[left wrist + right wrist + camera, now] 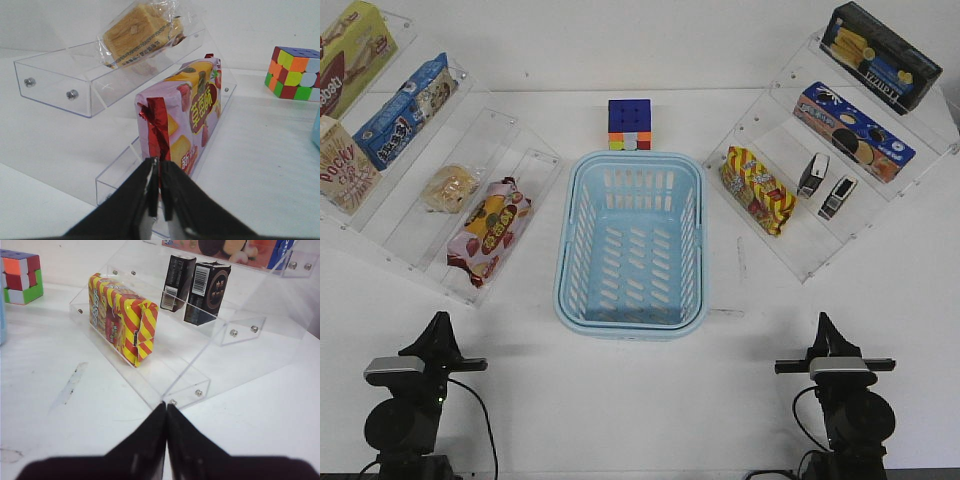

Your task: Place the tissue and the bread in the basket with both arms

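Nearest the camera, the left gripper and right gripper sit with jaws pressed together, holding nothing. Beyond and between them lies the light blue slotted plastic basket, the landmark. Left of it, the plastic-wrapped golden-brown bread rests on a clear acrylic shelf; right of it stand two small black tissue packs. The shelf lips could catch a low approach, and the glossy pink snack bag might be grabbed by mistake.

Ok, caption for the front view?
Empty blue basket between two acrylic racks; bread left, tissue packs right, both grippers parked.
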Controlling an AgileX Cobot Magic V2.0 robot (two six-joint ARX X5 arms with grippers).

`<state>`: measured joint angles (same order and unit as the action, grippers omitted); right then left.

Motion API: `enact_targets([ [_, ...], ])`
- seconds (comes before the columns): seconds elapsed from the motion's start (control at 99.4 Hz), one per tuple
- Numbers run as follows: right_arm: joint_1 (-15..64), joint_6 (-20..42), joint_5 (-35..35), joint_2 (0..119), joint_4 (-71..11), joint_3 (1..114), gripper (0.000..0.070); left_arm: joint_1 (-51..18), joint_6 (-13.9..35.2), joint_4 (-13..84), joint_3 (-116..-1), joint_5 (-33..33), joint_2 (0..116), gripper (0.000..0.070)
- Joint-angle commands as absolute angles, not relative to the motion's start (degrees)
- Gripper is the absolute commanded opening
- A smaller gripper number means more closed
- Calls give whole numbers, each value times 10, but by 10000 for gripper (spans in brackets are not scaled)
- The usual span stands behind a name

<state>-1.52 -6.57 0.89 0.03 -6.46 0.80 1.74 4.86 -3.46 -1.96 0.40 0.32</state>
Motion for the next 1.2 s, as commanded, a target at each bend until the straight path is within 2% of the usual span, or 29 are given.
enact_targets([
  [0.0, -16, -58, 10, 1, -57, 7, 0, 18, 41, -44, -8, 6, 3, 1],
  [0.221, -15, -52, -19, 1, -44, 7, 0, 18, 41, -44, -8, 6, 3, 1],
  [0.292, -15, -29, -28, 1, -33, 7, 0, 18, 41, -44, -8, 6, 3, 1],
  [0.362, -15, 27, -34, 1, -15, 7, 0, 18, 41, -44, -8, 6, 3, 1],
  [0.473, -15, 166, -25, 1, 19, 14, 0, 18, 41, -44, -8, 6, 3, 1],
  [0.533, -16, 201, -24, 1, 4, 40, 0, 18, 41, -44, -8, 6, 3, 1],
  [0.634, -16, 216, 10, 34, -54, 110, 0, 18, 41, -44, -8, 6, 3, 1],
  [0.744, -16, 215, 34, 124, -116, 205, 0, 18, 41, -44, -8, 6, 3, 1],
  [0.865, -16, 180, 45, 259, -183, 316, 1, 18, 41, -44, -8, 6, 3, 1],
  [0.895, -16, 165, 43, 292, -194, 342, 35, 18, 41, -44, -8, 6, 3, 1],
  [0.925, -16, 153, 40, 322, -203, 366, 110, 18, 41, -44, -8, 6, 3, 1],
  [1.006, -16, 133, 38, 397, -215, 420, 424, 18, 41, -44, -8, 6, 3, 1],
  [1.036, -16, 128, 39, 423, -214, 437, 507, 18, 41, -44, -8, 6, 3, 1],
  [1.056, -16, 124, 39, 439, -214, 448, 526, 18, 41, -44, -8, 6, 3, 1],
  [1.187, -16, 100, 42, 541, -203, 512, 524, 18, 41, -44, -8, 6, 3, 1],
])
